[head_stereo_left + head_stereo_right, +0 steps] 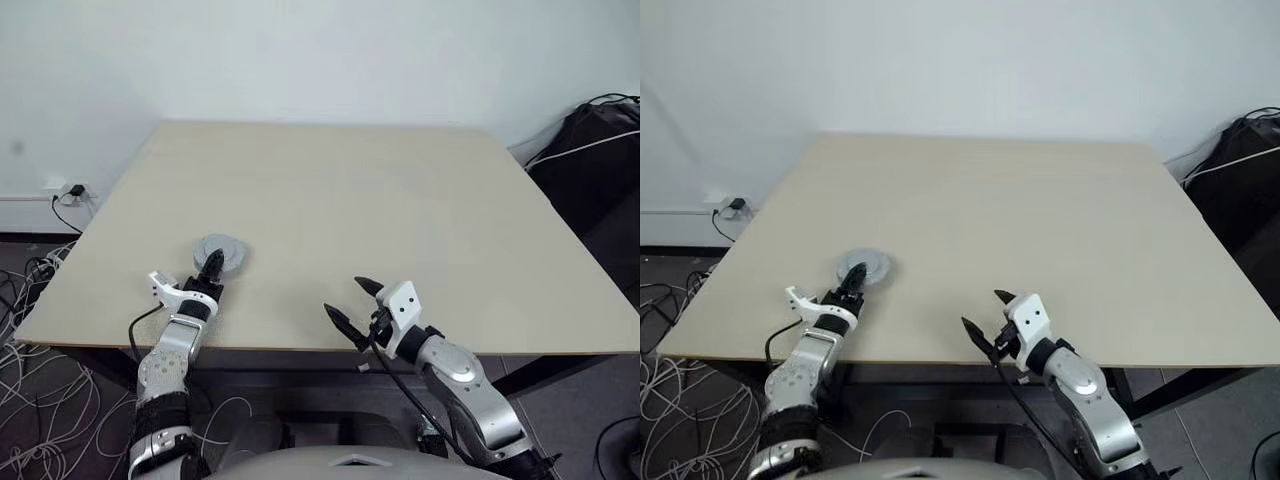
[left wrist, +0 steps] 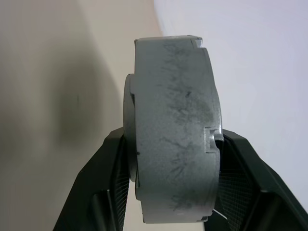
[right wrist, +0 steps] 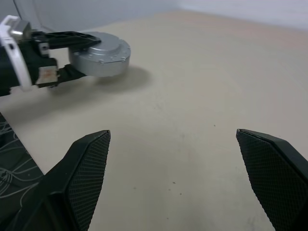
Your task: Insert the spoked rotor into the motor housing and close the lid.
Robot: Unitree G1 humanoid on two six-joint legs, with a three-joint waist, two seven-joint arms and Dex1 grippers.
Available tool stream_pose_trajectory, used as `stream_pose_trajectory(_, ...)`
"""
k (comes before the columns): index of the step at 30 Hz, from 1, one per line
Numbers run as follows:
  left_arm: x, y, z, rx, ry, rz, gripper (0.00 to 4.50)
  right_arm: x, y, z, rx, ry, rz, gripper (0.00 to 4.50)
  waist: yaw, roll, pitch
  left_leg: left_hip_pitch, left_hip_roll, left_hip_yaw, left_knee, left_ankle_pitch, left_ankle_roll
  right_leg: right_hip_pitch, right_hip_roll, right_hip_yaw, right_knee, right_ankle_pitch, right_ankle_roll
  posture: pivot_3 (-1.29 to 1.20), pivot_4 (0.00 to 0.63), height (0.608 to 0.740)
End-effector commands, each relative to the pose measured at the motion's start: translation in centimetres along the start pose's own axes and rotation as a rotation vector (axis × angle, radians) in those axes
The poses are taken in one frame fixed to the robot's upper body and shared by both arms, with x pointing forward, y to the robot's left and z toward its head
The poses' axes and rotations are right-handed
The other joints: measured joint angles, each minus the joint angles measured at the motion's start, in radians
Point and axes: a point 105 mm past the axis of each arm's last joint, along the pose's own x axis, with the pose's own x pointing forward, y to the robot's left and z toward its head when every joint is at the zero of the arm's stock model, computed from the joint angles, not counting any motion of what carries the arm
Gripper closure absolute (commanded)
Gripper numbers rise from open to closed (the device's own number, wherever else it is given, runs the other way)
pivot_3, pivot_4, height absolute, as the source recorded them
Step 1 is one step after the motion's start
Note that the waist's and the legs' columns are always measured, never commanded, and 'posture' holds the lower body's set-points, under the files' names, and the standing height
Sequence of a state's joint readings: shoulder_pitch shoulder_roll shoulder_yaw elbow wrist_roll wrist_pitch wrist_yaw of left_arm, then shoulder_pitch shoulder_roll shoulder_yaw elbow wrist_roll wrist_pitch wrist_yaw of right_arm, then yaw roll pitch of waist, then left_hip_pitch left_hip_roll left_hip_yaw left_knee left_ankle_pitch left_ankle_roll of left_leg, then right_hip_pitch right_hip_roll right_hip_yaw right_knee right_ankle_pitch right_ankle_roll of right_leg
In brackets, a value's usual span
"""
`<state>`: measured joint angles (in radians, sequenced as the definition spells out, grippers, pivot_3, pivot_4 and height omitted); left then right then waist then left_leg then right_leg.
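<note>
— While the left gripper [image 1: 212, 262] reaches out over the near left part of the table [image 1: 400, 200], what is it holding?

— Its two black fingers [image 2: 240, 168] are squeezed on a round grey metal disc [image 1: 220, 253]. One finger is on the top face and one is under it. I think it is the motor housing with the lid on it, but no copper shows, so I cannot be sure which parts are inside.

— Is the disc sitting on the table?

— It is held flat just past the fingertips, and a soft shadow lies on the table right below it. I cannot tell if it touches the wood or hangs a bit above.

— And the right gripper [image 1: 354, 302]?

— Its fingers [image 3: 91, 159] are spread wide apart — nothing is between them. It hangs over the near edge of the table, well apart from the disc. From the right gripper, the disc is off to the left and a little farther out.

— Anything else around?

— Past the table's left edge there are white cables [image 1: 30, 390] on the floor, and a wall plug [image 1: 72, 190]. Off to the far right is a black bag [image 1: 600, 150].
</note>
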<state>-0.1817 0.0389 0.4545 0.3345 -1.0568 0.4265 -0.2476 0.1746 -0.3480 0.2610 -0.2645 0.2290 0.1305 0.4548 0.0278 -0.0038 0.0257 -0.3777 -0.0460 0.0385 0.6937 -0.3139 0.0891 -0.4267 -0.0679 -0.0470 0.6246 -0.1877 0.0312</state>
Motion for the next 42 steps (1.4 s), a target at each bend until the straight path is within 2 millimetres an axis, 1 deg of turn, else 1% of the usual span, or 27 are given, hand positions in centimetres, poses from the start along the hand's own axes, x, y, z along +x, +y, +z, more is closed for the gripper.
stream_pose_trajectory(1, 2.0, -1.9, 1.6, 0.057, -0.043, -0.058, 2.37, -0.1, -0.2, 0.9, -0.041, -0.044, -0.016, 0.00, 0.002, -0.001, 0.000, 0.000, 0.000, 0.000, 0.000, 0.000, 0.000, 0.000, 0.000, 0.000, 0.000, 0.000, 0.000, 0.00, 0.000, 0.740)
stream_pose_trajectory(4, 3.3, -2.3, 1.6, 0.062, -0.035, -0.057, 2.37, -0.2, -0.2, 0.7, -0.083, -0.039, -0.015, 0.00, 0.002, -0.001, 0.000, 0.000, 0.000, 0.000, 0.000, 0.000, -0.001, 0.000, 0.000, 0.000, 0.000, 0.000, 0.000, 0.00, 0.000, 0.740)
stream_pose_trajectory(7, 4.5, -2.3, 1.6, 0.072, -0.029, -0.030, 2.37, -0.4, -0.2, 0.2, -0.118, -0.026, -0.021, 0.00, 0.002, -0.002, -0.001, 0.000, 0.000, 0.000, 0.000, 0.000, -0.001, 0.000, 0.001, 0.000, 0.000, 0.001, 0.000, 0.00, 0.000, 0.740)
stream_pose_trajectory(9, 5.1, -2.5, 1.6, 0.072, -0.029, -0.026, 2.37, -0.5, -0.3, -0.1, -0.135, -0.017, -0.027, 0.00, 0.001, -0.002, -0.001, 0.000, 0.000, 0.000, 0.000, 0.000, -0.002, 0.000, 0.005, 0.000, 0.000, 0.001, 0.000, 0.00, 0.000, 0.740)
stream_pose_trajectory(16, 7.1, -2.9, 1.6, 0.061, -0.054, 0.012, 2.37, -0.7, -0.2, -0.4, -0.135, -0.007, -0.033, 0.00, -0.005, -0.003, 0.000, 0.000, 0.000, 0.000, 0.000, 0.002, -0.005, 0.000, 0.005, 0.000, 0.001, 0.001, -0.001, 0.00, 0.000, 0.740)
stream_pose_trajectory(21, 7.8, -2.4, 1.4, 0.079, -0.049, 0.086, 2.37, -0.7, -0.2, -0.5, -0.126, -0.003, -0.041, 0.00, -0.006, -0.003, 0.000, 0.001, 0.001, 0.000, 0.000, 0.002, -0.006, 0.001, 0.005, 0.000, 0.001, 0.002, -0.001, 0.00, 0.000, 0.740)
stream_pose_trajectory(27, 7.8, -1.4, 1.0, 0.115, -0.021, 0.155, 2.37, -0.6, -0.1, -0.5, -0.121, 0.000, -0.042, 0.00, -0.009, -0.003, 0.000, 0.001, 0.002, 0.000, 0.000, 0.003, -0.007, 0.001, 0.005, 0.000, 0.002, 0.004, -0.002, 0.00, 0.000, 0.740)
stream_pose_trajectory(29, 7.8, -1.1, 0.9, 0.119, -0.013, 0.168, 1.63, -0.5, -0.1, -0.5, -0.118, 0.002, -0.036, 0.00, -0.009, -0.003, -0.001, 0.001, 0.002, 0.000, 0.000, 0.004, -0.008, 0.001, 0.005, 0.000, 0.002, 0.004, -0.003, 0.00, 0.000, 0.740)
stream_pose_trajectory(32, 7.6, -0.9, 0.8, 0.125, -0.004, 0.176, 0.71, -0.4, 0.0, -0.5, -0.119, 0.004, -0.032, 0.00, -0.009, -0.003, -0.001, 0.002, 0.004, 0.000, 0.001, 0.004, -0.009, 0.001, 0.005, 0.000, 0.002, 0.005, -0.004, 0.00, 0.000, 0.740)
stream_pose_trajectory(34, 7.1, -0.4, 0.7, 0.133, 0.011, 0.182, 0.06, -0.3, -0.2, -0.4, -0.119, 0.005, -0.033, 0.00, -0.010, -0.003, -0.002, 0.002, 0.004, 0.000, 0.002, 0.004, -0.009, 0.001, 0.005, 0.000, 0.002, 0.005, -0.005, 0.00, 0.000, 0.740)
stream_pose_trajectory(36, 6.7, -0.1, 0.6, 0.138, 0.022, 0.185, 0.02, -0.3, -0.2, -0.4, -0.119, 0.006, -0.035, 0.00, -0.011, -0.003, -0.003, 0.003, 0.004, 0.000, 0.002, 0.004, -0.009, 0.003, 0.005, 0.000, 0.003, 0.005, -0.005, 0.00, 0.000, 0.740)
stream_pose_trajectory(40, 5.2, 1.1, 0.4, 0.153, 0.057, 0.212, 0.02, -0.3, -0.3, -0.5, -0.120, 0.012, -0.038, 0.00, -0.017, -0.004, -0.005, 0.004, 0.005, 0.000, 0.002, 0.004, -0.009, 0.003, 0.004, 0.001, 0.003, 0.005, -0.005, 0.00, 0.000, 0.740)
stream_pose_trajectory(42, 4.0, 1.7, 0.2, 0.160, 0.080, 0.224, 0.02, -0.2, -0.3, -0.6, -0.117, 0.013, -0.036, 0.00, -0.019, -0.003, -0.007, 0.004, 0.005, 0.000, 0.002, 0.004, -0.009, 0.003, 0.004, 0.001, 0.003, 0.005, -0.005, 0.00, 0.000, 0.740)
